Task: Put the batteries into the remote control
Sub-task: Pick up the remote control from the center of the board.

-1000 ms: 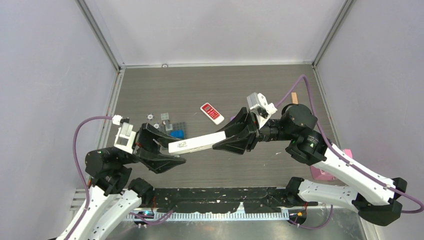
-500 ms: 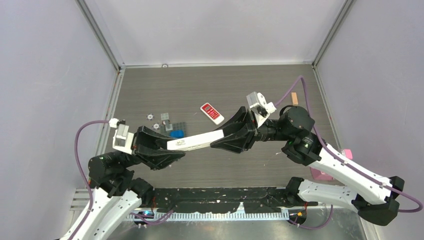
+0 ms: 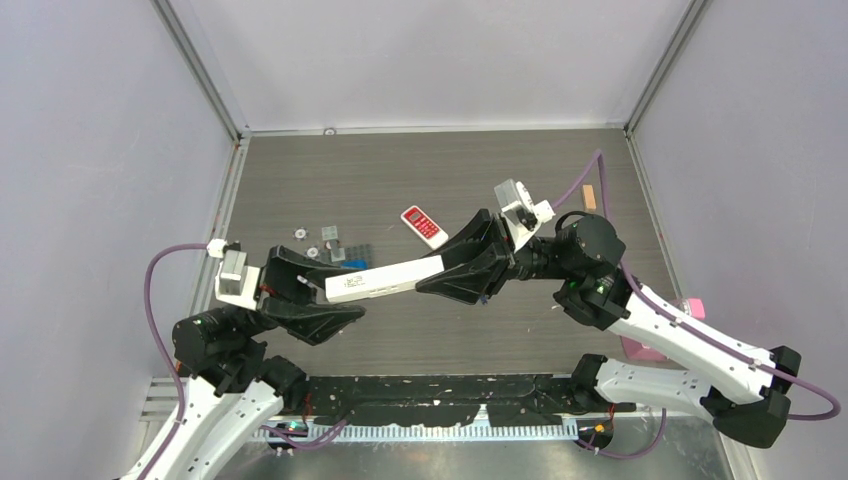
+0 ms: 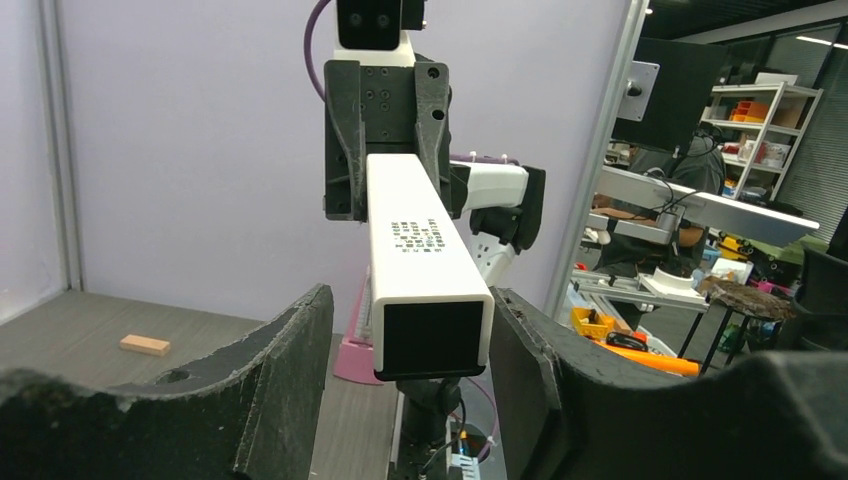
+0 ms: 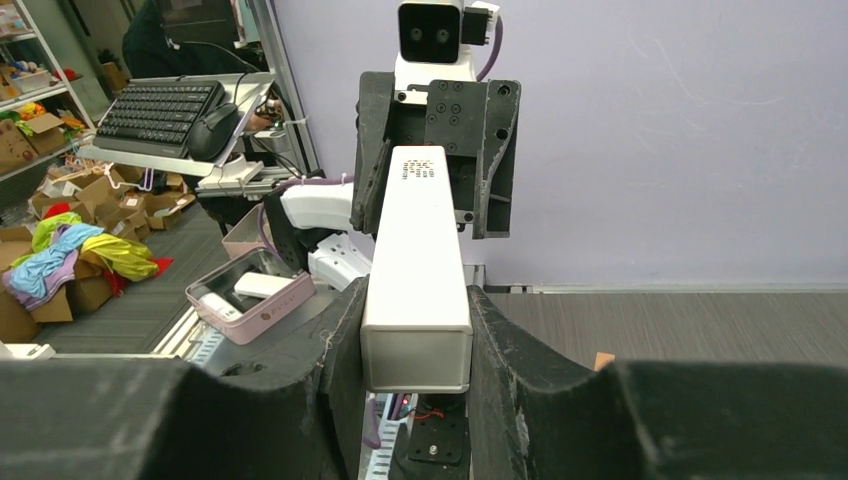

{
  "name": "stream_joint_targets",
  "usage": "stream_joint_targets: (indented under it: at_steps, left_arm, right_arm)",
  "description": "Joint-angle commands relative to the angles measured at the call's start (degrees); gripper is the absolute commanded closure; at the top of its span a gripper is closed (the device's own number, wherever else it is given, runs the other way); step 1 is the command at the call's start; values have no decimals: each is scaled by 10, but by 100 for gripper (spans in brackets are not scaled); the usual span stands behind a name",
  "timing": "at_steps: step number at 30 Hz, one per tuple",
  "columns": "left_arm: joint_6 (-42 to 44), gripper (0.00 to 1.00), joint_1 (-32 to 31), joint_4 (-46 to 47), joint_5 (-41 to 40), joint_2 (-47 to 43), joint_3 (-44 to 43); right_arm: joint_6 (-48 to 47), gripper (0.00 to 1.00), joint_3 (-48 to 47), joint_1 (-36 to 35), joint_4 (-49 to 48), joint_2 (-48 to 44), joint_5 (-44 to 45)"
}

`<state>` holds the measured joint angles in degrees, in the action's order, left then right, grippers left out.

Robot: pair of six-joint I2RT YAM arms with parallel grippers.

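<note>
The long white remote control point(image 3: 385, 282) hangs level in the air between my two grippers. My right gripper point(image 3: 432, 275) is shut on its white end, both jaws pressed against its sides point(image 5: 416, 300). The black end point(image 4: 430, 338) of the remote control sits between the jaws of my left gripper point(image 4: 410, 330), which is open, with a clear gap on the left side. A few tiny pieces point(image 3: 313, 251) lie on the table behind the left gripper point(image 3: 350, 292). They are too small to tell whether they are the batteries.
A wider white remote with a red face point(image 3: 424, 227) lies behind the held one. A dark grey plate point(image 3: 355, 252) and a blue piece point(image 3: 352, 268) lie near the left gripper. A wooden block point(image 3: 590, 196) lies at the back right, and a pink tray point(image 3: 650, 345) stands at the right edge.
The left gripper closed in on the remote's black end, then opened again and drew back to the left. The right gripper and the remote shifted slightly left.
</note>
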<state>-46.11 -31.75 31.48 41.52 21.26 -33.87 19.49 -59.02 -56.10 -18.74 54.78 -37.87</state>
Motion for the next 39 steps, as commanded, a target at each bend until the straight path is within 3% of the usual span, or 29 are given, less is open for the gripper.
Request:
stream_joint_targets:
  at_steps: [1,21,28,36,39]
  left_arm:
    - [-1,41,0,27,-17,3,-6]
    - [-12,39,0,56,-29,11,13]
    - [-11,46,-1,62,-39,9,10]
    - [-13,44,-1,69,-40,7,11]
    - [-15,50,-1,71,-38,8,10]
  right_arm:
    - [7,94,3,-2,-56,2,-5]
    - [20,94,17,-1,-109,14,17]
    - [27,94,19,-2,-115,17,16]
    - [29,94,23,-2,-122,23,16]
    - [31,94,23,-3,-125,24,16]
